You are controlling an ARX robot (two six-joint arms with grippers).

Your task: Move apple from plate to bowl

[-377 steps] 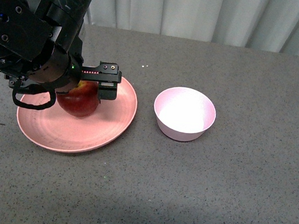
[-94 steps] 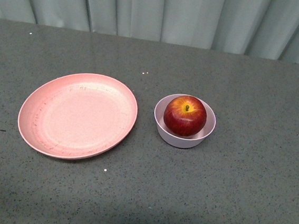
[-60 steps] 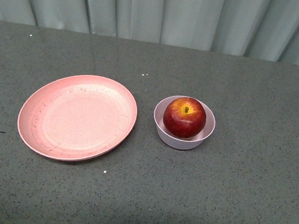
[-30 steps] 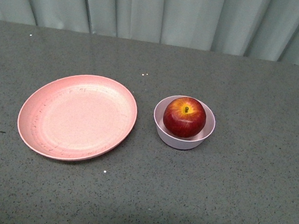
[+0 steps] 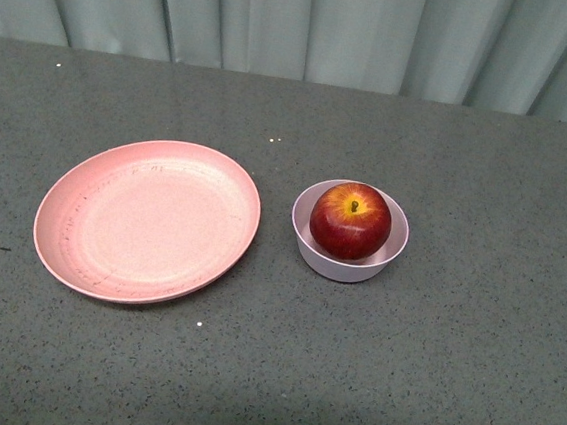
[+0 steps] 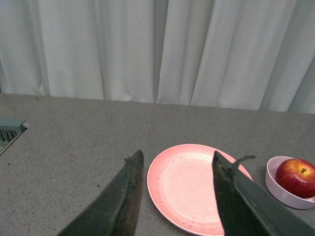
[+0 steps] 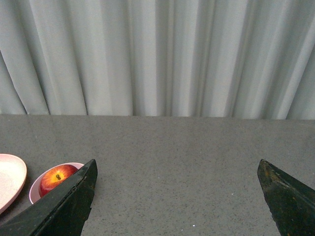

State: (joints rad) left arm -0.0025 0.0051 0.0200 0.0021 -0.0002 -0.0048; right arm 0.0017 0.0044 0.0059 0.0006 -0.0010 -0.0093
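Note:
The dark red apple [image 5: 351, 220] sits stem up inside the small pale pink bowl [image 5: 312, 249], right of the wide salmon-pink plate [image 5: 147, 222], which holds nothing. Neither arm shows in the front view. In the left wrist view my left gripper [image 6: 176, 158] is open and empty, held back from the plate [image 6: 192, 187], with the apple [image 6: 295, 177] in the bowl [image 6: 275, 186] off to one side. My right gripper [image 7: 177, 166] is wide open and empty above bare table; the apple [image 7: 55, 179], the bowl [image 7: 35, 189] and the plate's edge [image 7: 10, 179] lie beside one fingertip [image 7: 83, 184].
A grey speckled table [image 5: 449, 369] carries everything. A pale pleated curtain [image 5: 312, 24] closes the far side. A grey-green vented object [image 6: 9, 132] lies at the table's edge in the left wrist view.
About six seconds ago my left gripper held the apple on the plate. Since then the apple sits in the bowl and the arm is out of the front view. Nothing moved in the last 1.6 seconds.

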